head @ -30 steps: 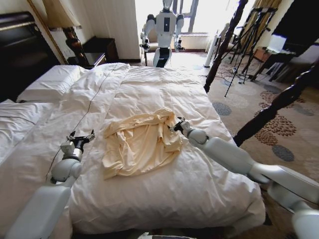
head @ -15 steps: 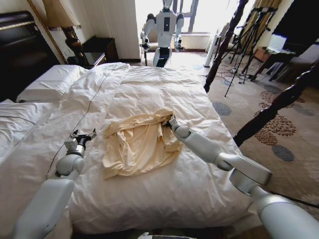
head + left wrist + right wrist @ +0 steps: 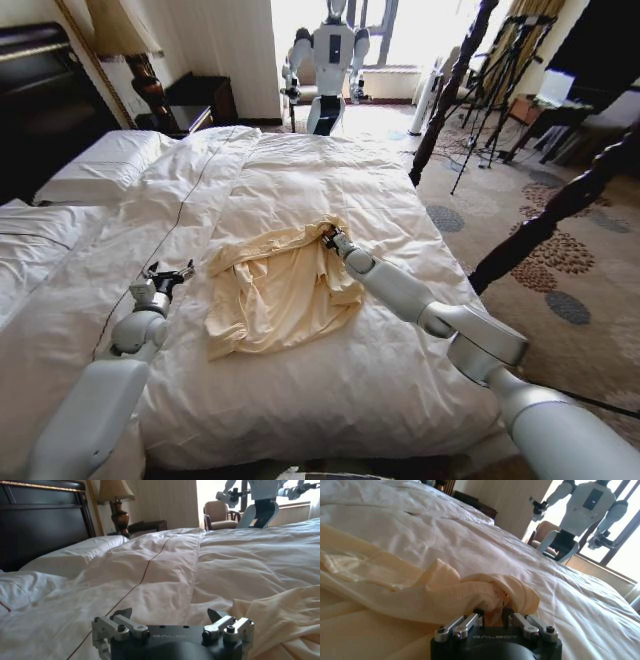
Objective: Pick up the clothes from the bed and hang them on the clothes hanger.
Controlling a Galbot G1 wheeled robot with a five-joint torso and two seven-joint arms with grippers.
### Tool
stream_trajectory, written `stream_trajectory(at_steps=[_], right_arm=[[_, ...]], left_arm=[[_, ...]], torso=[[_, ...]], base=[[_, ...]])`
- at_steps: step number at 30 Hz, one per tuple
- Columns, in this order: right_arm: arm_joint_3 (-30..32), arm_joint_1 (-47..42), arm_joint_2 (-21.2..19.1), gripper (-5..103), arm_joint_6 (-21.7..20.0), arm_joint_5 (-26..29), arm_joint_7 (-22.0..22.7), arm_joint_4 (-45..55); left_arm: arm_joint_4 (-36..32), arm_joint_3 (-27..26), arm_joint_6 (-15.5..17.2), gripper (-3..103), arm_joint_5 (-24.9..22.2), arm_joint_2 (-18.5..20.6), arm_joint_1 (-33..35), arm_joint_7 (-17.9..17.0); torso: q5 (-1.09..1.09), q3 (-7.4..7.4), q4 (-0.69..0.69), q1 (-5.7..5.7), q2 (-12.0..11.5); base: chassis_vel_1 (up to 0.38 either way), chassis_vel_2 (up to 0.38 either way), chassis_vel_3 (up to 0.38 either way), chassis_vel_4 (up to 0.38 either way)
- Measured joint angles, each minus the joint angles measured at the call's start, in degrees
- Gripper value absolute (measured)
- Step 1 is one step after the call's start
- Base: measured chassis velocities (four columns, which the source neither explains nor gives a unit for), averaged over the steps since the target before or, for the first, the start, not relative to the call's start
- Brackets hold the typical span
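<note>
Head view: shirt (image 3: pixel 280 290) lies crumpled mid-bed (image 3: pixel 400 370). Right gripper (image 3: pixel 328 238) sits at its far collar edge; left gripper (image 3: pixel 163 276) is left of it, over the duvet.

Left wrist: left gripper (image 3: pixel 172 619) jaws apart, empty.

Right wrist: right gripper (image 3: pixel 492 615) pinched on the collar fold. Fabric likely light, limp, slick; take a thick bunch.

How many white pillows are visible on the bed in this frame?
2. One plump white pillow lies at the head of the large bed with the puffy white duvet, near the lamp; a second pillow sits nearer the camera. Others may be hidden.
</note>
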Motion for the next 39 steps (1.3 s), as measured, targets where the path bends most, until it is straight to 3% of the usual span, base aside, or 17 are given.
stream_trajectory(at_steps=[5,7,8,11,15,17,26,33,39], right_arm=[[1.8,0.2,-0.8,4,-0.9,1.4,1.8,1.3],[3.3,0.8,-1.7,-2,-1.7,2.3,2.5,1.8],[3.3,0.8,-1.7,-2,-1.7,2.3,2.5,1.8],[4.4,2.0,-2.3,-2,-2.7,4.3,3.1,2.0],[6.0,2.9,-1.6,-2,-3.8,7.6,3.7,3.0],[8.1,3.8,-0.1,-2,-4.8,10.8,5.6,3.7],[12.3,6.6,1.2,0,-6.2,12.8,5.6,3.9],[11.0,6.7,-4.3,0,-8.5,18.1,4.4,11.3],[10.0,6.3,-7.2,0,-9.1,19.1,4.0,14.2]], left_arm=[[-1.7,-0.4,0.4,100,0.2,0.0,1.9,1.0],[-3.1,-0.5,0.8,100,1.0,-0.2,4.0,4.2],[-3.1,-0.5,0.8,100,1.0,-0.2,4.0,4.2],[-4.4,0.2,0.6,100,1.2,-0.6,6.2,8.6],[-2.6,3.9,-1.5,100,2.4,-1.6,4.8,10.2],[-0.4,6.8,-1.9,100,3.7,-2.4,1.9,10.3],[5.4,12.0,-2.2,100,5.5,-4.7,-3.1,9.8],[13.1,13.3,-5.6,100,5.8,-5.7,-7.5,7.3],[13.4,11.6,-5.4,100,5.2,-4.0,-9.3,7.0]], torso=[[0.01,0.00,0.02,0.00,0.0],[-0.02,0.00,0.01,0.00,0.0],[-0.02,0.00,0.01,0.00,0.0],[0.00,-0.01,0.01,-0.01,0.0],[-0.02,-0.01,0.02,-0.01,0.0],[0.00,-0.01,0.01,0.00,0.0],[0.00,0.00,0.02,0.00,0.0],[0.00,0.00,-0.01,0.00,0.0],[0.03,0.00,0.01,0.00,0.0]], base=[[0.000,0.000,0.000,0.000],[0.000,0.000,0.000,0.000],[0.000,0.000,0.000,0.000],[0.000,0.000,0.000,0.000],[0.000,0.000,0.000,0.000],[0.000,0.000,0.000,0.000],[0.000,0.000,0.000,0.000],[0.000,0.000,0.000,0.000],[0.000,0.000,0.000,0.000]])
